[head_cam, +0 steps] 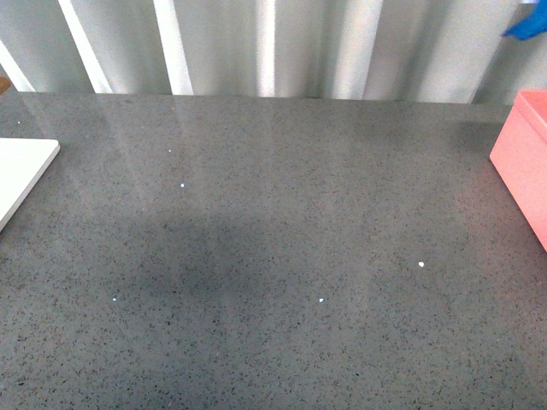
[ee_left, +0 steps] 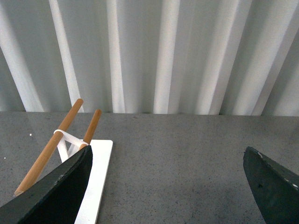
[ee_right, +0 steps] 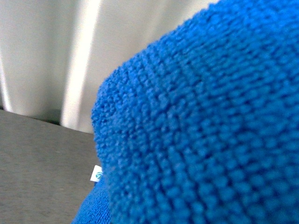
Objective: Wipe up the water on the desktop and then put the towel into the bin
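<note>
The towel (head_cam: 523,26) shows in my front view only as a small blue scrap at the top right corner, up off the bench (head_cam: 273,256) and above the far end of the bin (head_cam: 526,162). In the right wrist view the same towel (ee_right: 201,130) fills most of the picture, its fluffy blue loops right up against the lens, with its small white tag (ee_right: 96,174) showing at the lower edge of the cloth. The towel hides the right gripper's fingers, so I cannot tell how wide they stand, but they have hold of the cloth.

The salmon-pink bin sits on the bench at the right edge, only partly in view. The dark grey speckled bench carries a few tiny bright specks (head_cam: 421,265) across its middle. A flat white board (head_cam: 21,171) lies at the left edge.

From the left wrist view, the left gripper (ee_left: 168,151) is spread wide with nothing between its dark fingers (ee_left: 56,191). It hangs over the bench beside the white board (ee_left: 98,177), where two wooden rods (ee_left: 51,144) lean on a white frame. A pale ribbed backdrop (ee_left: 163,56) closes the far side.
</note>
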